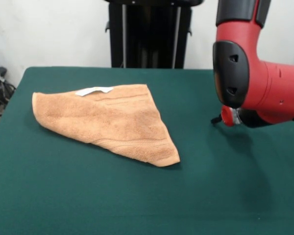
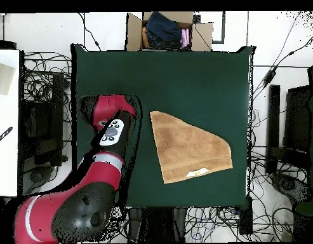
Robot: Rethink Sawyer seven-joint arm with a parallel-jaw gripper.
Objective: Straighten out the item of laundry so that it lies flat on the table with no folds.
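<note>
Front view shows the light orange-tan terry-cloth towel (image 1: 108, 120) lying folded into a rough triangle on the dark green felt table (image 1: 235, 196), so unfolding remains undone. Overhead view shows the red and black arm (image 2: 105, 159) beside the towel, apart from it; its gripper's opening cannot be told.

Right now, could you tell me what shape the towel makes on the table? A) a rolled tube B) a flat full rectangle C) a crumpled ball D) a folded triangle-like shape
D: the towel lies folded into a rough triangle, white label showing at one edge.
</note>
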